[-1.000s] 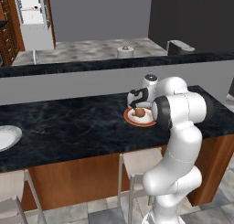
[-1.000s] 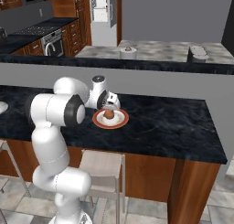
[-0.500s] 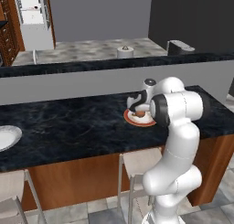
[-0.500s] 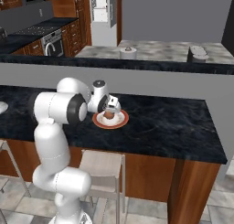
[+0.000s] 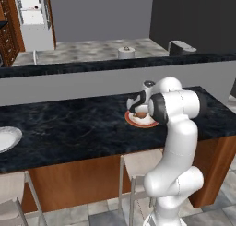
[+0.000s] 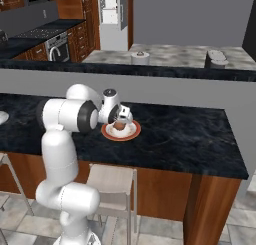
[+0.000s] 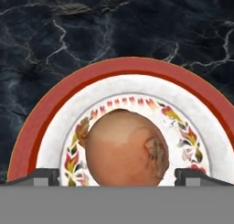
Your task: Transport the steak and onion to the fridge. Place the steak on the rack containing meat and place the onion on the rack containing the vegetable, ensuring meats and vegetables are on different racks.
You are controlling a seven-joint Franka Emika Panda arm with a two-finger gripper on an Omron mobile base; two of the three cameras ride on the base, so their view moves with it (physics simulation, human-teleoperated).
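Observation:
The onion point(image 7: 125, 147), a round tan-brown ball, lies in the middle of a red-rimmed patterned plate point(image 7: 55, 99) on the black marble counter. My gripper point(image 7: 119, 175) is open and low over it, one fingertip on each side and the onion between them. The left base view shows the hand point(image 5: 138, 110) bent down onto the plate point(image 5: 148, 124), and so does the right base view, hand point(image 6: 120, 123) over plate point(image 6: 131, 135). The steak is out of view. The fridge point(image 5: 32, 13) stands open far back across the kitchen, its racks too small to tell apart.
A raised grey ledge point(image 5: 83, 80) runs behind the counter. A white dish point(image 5: 5, 138) sits at the counter's left end. Stools point(image 5: 138, 163) stand under the front edge. The far counter holds a small white roll point(image 5: 125, 51) and a grey appliance point(image 5: 182, 47).
The hand has come down a little closer over the plate and the onion. The plate and the base views have not shifted.

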